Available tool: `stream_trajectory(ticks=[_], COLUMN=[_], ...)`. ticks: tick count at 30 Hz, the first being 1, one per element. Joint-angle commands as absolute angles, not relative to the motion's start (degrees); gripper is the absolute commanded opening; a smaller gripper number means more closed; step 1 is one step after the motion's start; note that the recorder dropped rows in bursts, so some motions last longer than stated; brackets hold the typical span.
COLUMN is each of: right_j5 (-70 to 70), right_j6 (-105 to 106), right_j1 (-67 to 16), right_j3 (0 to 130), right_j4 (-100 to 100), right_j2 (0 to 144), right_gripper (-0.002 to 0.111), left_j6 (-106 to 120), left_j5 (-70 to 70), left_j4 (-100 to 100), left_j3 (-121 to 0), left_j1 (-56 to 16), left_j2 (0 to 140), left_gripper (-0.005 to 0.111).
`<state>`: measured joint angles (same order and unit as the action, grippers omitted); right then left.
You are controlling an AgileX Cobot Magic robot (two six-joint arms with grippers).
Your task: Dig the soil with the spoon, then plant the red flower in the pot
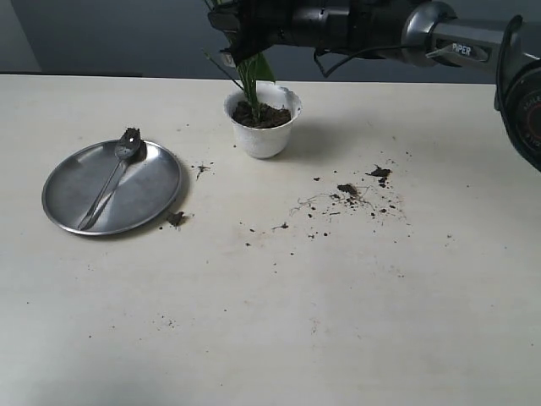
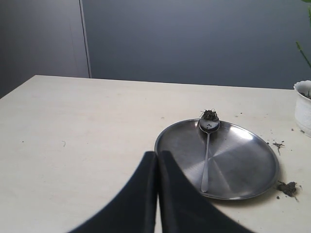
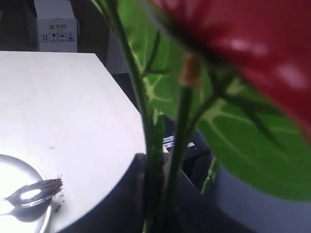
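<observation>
The white pot (image 1: pixel 263 118) stands at the back middle of the table with dark soil (image 1: pixel 262 115) inside; its rim also shows in the left wrist view as the pot (image 2: pixel 303 104). The red flower's green stems (image 1: pixel 249 85) stand in that soil. My right gripper (image 1: pixel 239 34) is shut on the stems above the pot; up close the red flower (image 3: pixel 243 43) fills the view, stems (image 3: pixel 160 160) pinched between the jaws. The spoon (image 1: pixel 114 175) lies in the steel plate (image 1: pixel 156 190), a clump of soil on its bowl (image 2: pixel 209 121). My left gripper (image 2: pixel 157 158) is shut and empty, well back from the plate.
Loose soil crumbs and root fibres (image 1: pixel 351 196) are scattered right of the pot. Smaller clumps (image 1: pixel 176 219) lie beside the plate's rim. The right arm (image 1: pixel 456 38) stretches across the back of the table from the right.
</observation>
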<state>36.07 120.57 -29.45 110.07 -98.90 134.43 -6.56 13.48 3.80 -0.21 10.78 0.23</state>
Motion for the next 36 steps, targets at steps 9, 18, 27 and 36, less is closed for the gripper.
stream_trajectory(ticks=[9, 18, 27, 36], right_j5=[35.7, 33.8, 36.5, 39.0], right_j6=[120.8, 120.8, 120.8, 120.3], right_j1=[-29.7, -29.7, -29.7, -29.7], right_j3=[110.5, 110.5, 110.5, 110.3], right_j4=[-99.9, -99.9, -99.9, -99.3], right_j2=[132.0, 129.0, 129.0, 129.0], right_gripper=[-0.001, -0.001, -0.001, -0.001], left_j6=[-6.9, -6.9, -6.9, -6.9], left_j5=[13.2, 13.2, 13.2, 13.2], left_j4=[3.6, 3.6, 3.6, 3.6], left_j3=[0.0, 0.0, 0.0, 0.0], left_j1=[10.8, 10.8, 10.8, 10.8], left_j2=[0.0, 0.0, 0.0, 0.0], left_gripper=[0.001, 0.001, 0.001, 0.001])
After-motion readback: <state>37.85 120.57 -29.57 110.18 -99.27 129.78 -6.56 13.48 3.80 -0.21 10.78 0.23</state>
